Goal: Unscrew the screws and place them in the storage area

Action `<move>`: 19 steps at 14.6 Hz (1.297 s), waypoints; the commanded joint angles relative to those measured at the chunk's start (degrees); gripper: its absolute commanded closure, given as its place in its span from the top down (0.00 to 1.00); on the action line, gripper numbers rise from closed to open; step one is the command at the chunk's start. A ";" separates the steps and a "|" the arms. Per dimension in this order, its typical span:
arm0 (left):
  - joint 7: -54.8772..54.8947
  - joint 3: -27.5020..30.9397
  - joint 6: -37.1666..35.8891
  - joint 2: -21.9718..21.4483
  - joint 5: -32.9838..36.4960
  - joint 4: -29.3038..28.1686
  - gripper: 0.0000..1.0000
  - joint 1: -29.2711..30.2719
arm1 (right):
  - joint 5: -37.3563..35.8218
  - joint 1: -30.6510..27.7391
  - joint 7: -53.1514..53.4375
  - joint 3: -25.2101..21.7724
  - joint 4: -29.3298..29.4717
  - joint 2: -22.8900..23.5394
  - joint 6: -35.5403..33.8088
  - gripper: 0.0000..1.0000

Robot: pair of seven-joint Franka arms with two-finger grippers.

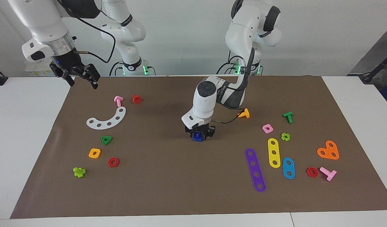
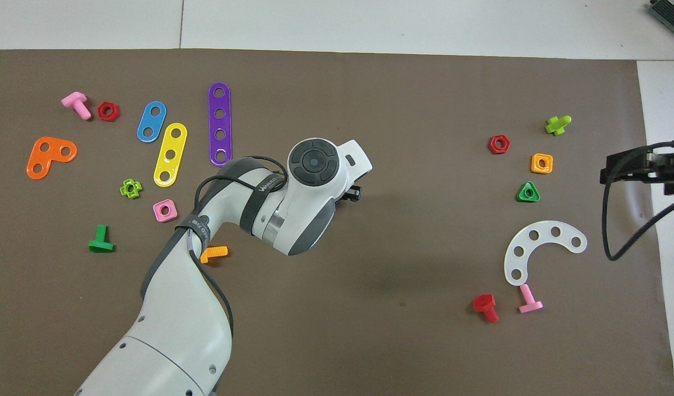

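White tabletop [image 1: 29, 132] under a wide brown mat [image 1: 181, 189]. Left arm stretched out low over the mat's middle, left hand [image 1: 199, 132] down at the blue screw [image 1: 198, 136], dark fingers set on either side of the screw; contact not clear, so whether gripped or merely straddled cannot be told. Blue screw on the mat near its centre, well apart from the other toys, hidden under the arm's wrist in the overhead view. Right arm waiting, right hand [image 1: 83, 76] raised above the mat's corner at the right arm's end, fingers spread wide, holding nothing. Toward that end: white curved strip [image 1: 107, 119] with holes, pink bolt [image 1: 118, 101] and red bolt [image 1: 136, 99] nearer to the robots than the strip, then green triangle nut [image 1: 106, 140], orange square nut [image 1: 94, 153], red hex nut [image 1: 113, 162] and lime cross piece [image 1: 79, 172] farther out. Toward the left arm's end: purple strip [image 1: 255, 170], yellow strip [image 1: 273, 153], blue strip [image 1: 288, 168], orange heart plate [image 1: 328, 150], orange bolt [image 1: 244, 113], green bolt [image 1: 288, 117], pink square nut [image 1: 267, 128].
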 commanded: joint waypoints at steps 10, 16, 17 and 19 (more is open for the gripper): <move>-0.01 0.95 -2.41 -0.24 1.48 0.15 0.55 -0.91 | 0.71 -0.30 -0.87 0.09 -1.16 -1.06 0.03 1.00; -0.01 0.95 -3.03 -0.33 1.48 0.42 0.50 -0.91 | 0.71 -0.30 -0.87 0.09 -1.16 -1.06 0.03 1.00; -0.01 0.95 -3.64 -0.24 1.48 0.85 0.47 -0.91 | 0.71 -0.30 -0.79 0.09 -1.16 -1.06 0.03 1.00; -0.01 0.95 -4.52 -0.24 1.39 1.21 0.42 -0.91 | 0.71 -0.30 -0.79 0.09 -1.16 -1.15 0.03 1.00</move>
